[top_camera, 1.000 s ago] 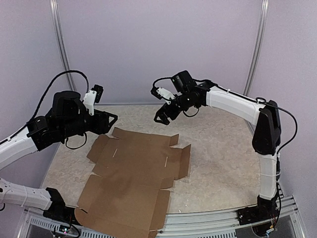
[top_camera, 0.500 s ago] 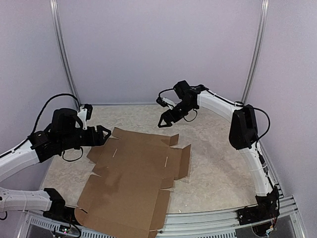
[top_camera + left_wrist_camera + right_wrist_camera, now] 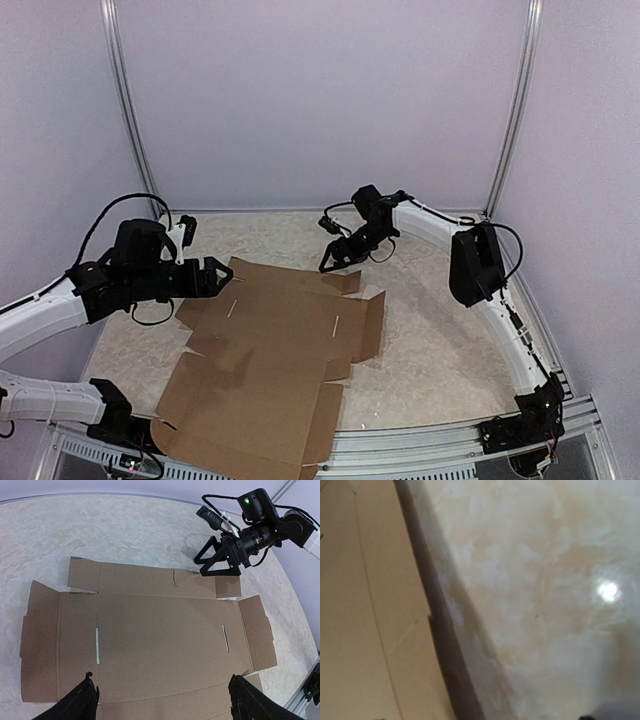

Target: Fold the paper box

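Brown corrugated cardboard, the paper box [image 3: 275,345], is lying unfolded and flat on the marbled table [image 3: 440,320]. The left gripper [image 3: 218,277] is hovering by the far-left flaps, and the right gripper [image 3: 338,258] is hanging over the far edge. In the left wrist view, the left fingers [image 3: 82,705] are standing wide apart and empty, and the right jaws are showing spread, grasping nothing. The right wrist view is showing a blurred cardboard edge beside the table.
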### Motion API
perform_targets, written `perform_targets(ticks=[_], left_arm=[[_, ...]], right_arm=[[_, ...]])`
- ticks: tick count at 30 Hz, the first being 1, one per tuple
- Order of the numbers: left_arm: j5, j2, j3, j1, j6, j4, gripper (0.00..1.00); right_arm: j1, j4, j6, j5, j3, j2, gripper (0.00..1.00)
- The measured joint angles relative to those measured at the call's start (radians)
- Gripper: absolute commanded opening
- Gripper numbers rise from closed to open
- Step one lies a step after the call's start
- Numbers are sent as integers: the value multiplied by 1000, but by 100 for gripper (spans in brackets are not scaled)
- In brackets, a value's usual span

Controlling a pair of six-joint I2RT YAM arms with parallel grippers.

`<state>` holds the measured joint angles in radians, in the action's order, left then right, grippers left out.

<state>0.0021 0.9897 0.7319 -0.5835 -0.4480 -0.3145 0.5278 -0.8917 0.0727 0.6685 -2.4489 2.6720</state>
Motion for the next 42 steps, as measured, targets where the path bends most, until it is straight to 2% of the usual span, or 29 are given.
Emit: perform_targets(ticks=[11,17,24,27,36,42], left_arm=[[45,66,13,1,3,12,89],[58,92,28,2,6,16,91],[70,113,32,5,7,20,92],[70,118,35,5,7,20,96],[74,119,43,13,8,24,97],[77,119,44,16,8,24,97]], right_arm=[[0,1,-3,87,-14,29,77],[0,-33,43,129,-14,33,69],[0,-84,95,155,-14,38,50],[0,-93,108,164,-14,43,41],[0,-108,142,182,-14,43,27],[0,-122,181,172,-14,15,7]])
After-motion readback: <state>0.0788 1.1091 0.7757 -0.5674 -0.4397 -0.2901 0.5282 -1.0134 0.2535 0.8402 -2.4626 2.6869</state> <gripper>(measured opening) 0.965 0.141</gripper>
